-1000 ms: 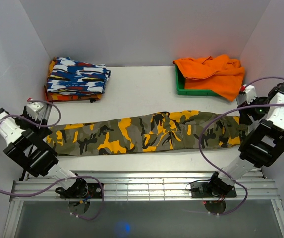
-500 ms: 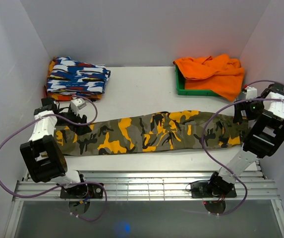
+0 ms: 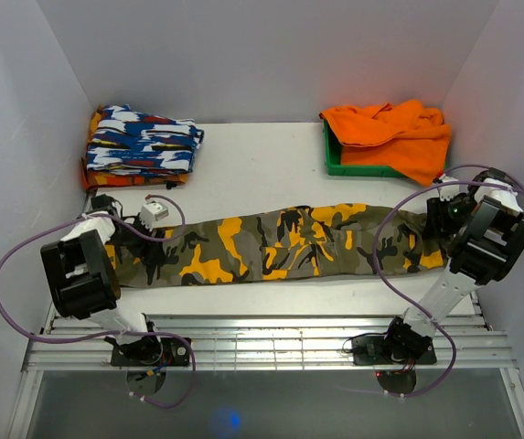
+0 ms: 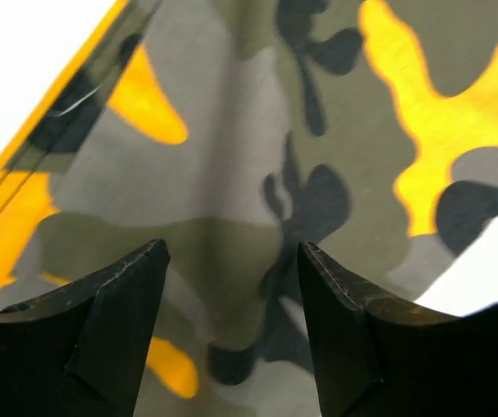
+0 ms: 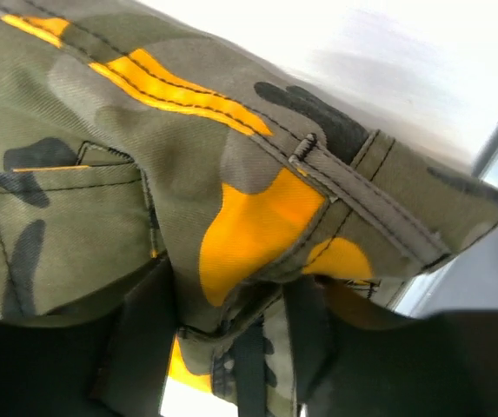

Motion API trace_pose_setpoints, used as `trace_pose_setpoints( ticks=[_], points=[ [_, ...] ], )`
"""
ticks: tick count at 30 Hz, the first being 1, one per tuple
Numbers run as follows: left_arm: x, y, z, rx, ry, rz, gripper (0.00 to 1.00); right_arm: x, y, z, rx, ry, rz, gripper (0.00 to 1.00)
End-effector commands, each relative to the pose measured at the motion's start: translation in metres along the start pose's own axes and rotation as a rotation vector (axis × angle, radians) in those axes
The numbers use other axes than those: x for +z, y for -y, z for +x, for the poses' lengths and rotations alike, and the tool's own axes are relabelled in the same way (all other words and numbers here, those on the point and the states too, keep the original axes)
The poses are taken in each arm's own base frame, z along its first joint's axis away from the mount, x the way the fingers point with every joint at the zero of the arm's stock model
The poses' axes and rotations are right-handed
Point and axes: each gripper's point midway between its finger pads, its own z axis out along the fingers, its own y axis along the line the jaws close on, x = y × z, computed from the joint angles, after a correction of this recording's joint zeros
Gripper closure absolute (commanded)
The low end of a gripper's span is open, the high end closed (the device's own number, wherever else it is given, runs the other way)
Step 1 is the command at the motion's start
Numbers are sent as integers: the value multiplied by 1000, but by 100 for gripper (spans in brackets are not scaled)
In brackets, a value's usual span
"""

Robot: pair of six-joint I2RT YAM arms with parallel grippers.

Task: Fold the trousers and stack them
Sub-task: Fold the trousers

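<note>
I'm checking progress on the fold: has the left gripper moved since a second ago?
Yes. In the top view the left gripper has swung right, from left of the folded stack to below its middle, over the trousers' left end.

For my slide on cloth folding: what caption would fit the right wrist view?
Right gripper straddles a bunched fold of the camouflage trousers beside their waistband.

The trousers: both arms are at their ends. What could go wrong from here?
The left jaws stand apart over the flat trousers; they may pinch only the top layer. The right jaws straddle a bunched waistband, so the fold may skew. The right arm's cable crosses the cloth and may drag it.
</note>
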Motion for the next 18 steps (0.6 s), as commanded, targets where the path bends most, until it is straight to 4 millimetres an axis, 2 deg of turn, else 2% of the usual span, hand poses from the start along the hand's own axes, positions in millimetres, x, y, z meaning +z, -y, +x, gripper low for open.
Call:
trace_pose_setpoints(
  ticks=[1,2,3,4,5,9,11,14,18],
  points=[
    [-13,-33,26,56,-73,-84,28,-18,-16,-24,-30,104,-46,53],
    [-19,-39,33,33,-74,-90,28,-21,-17,-25,-35,111,-47,53],
    [-19,-43,38,22,-83,-82,28,-23,-17,-28,-36,116,-45,49],
    [-20,-47,40,32,-89,-80,28,-28,-17,-29,-39,118,-35,43],
    [-24,-52,40,35,-94,-86,28,-31,-15,-30,-37,117,-19,22],
    [-24,-55,39,73,-91,-83,26,-44,-1,-29,-38,94,72,1],
    [-25,-58,37,83,-90,-85,25,-46,1,-26,-34,83,90,10],
    [-25,-59,35,81,-84,-80,22,-35,-7,-18,-3,69,33,10],
    [-33,-52,5,84,25,-51,15,-14,-19,-13,50,62,-68,7]
  ],
)
